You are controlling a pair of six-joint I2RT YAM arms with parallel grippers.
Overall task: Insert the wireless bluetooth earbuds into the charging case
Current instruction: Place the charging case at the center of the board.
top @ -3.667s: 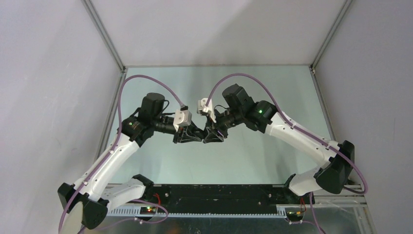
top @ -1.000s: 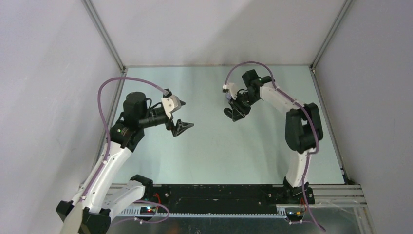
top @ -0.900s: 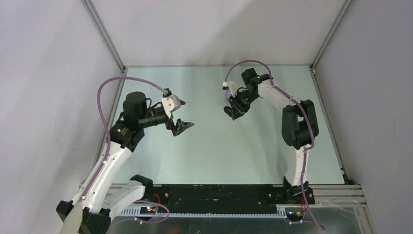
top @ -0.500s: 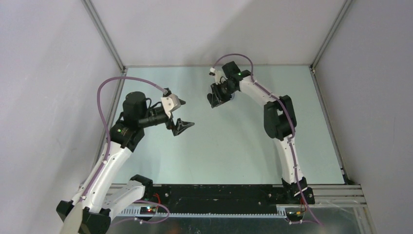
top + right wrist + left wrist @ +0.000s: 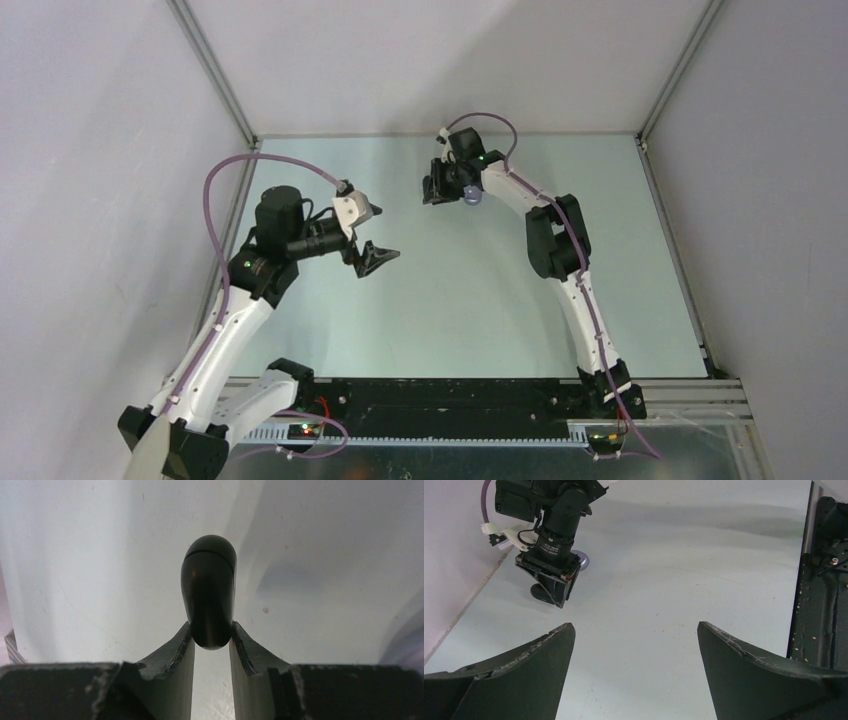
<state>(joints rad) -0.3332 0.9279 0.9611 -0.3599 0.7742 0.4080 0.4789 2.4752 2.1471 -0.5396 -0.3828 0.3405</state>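
My right gripper (image 5: 210,630) is shut on the lower end of a glossy black charging case (image 5: 209,592), a rounded pebble with a seam near its far end, lid closed. From above, this gripper (image 5: 432,190) reaches toward the table's far edge, fingers pointing left. A small purple rounded thing (image 5: 471,196) lies on the table just beside it, showing as a dome (image 5: 583,560) in the left wrist view. My left gripper (image 5: 372,235) hangs wide open and empty at mid-left, also seen as (image 5: 634,625). The earbuds are out of view.
The pale green tabletop (image 5: 450,300) is boxed in by grey walls with metal corner posts (image 5: 215,75). A black rail (image 5: 440,395) runs along the near edge. The right arm's elbow (image 5: 550,240) rises over the table's middle right.
The right arm has swung from beside the left gripper toward the far edge, carrying the black case. The left arm has shifted slightly toward the far edge, gripper now open.
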